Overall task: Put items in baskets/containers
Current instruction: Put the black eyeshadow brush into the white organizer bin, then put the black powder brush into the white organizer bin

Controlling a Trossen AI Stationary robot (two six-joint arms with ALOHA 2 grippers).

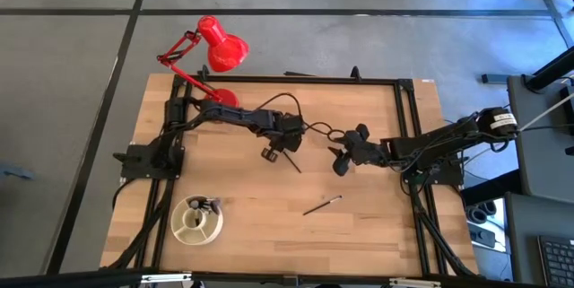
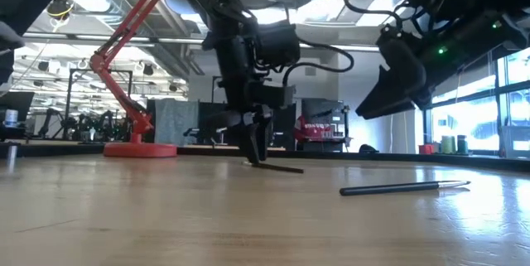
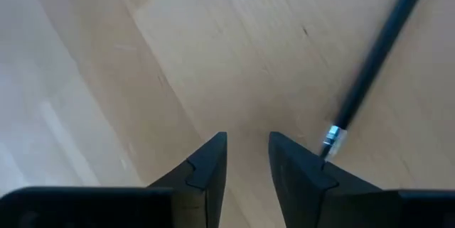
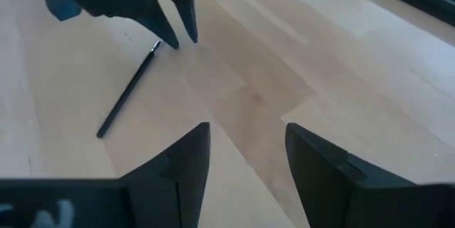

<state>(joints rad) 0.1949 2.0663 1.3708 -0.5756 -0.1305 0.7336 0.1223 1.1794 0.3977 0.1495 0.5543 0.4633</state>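
Pickup is my step: left gripper (image 3: 247,158), jaws apart, sits on the tabletop (image 1: 269,216) with a brush (image 3: 377,57) just outside one finger, so I must shift across before closing; right gripper (image 4: 245,157) hovers open nearby, dish (image 1: 197,221) well apart.

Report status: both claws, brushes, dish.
Left claw open, down beside brush, not gripping. Right claw open, waiting. Second brush loose. Dish unobstructed.
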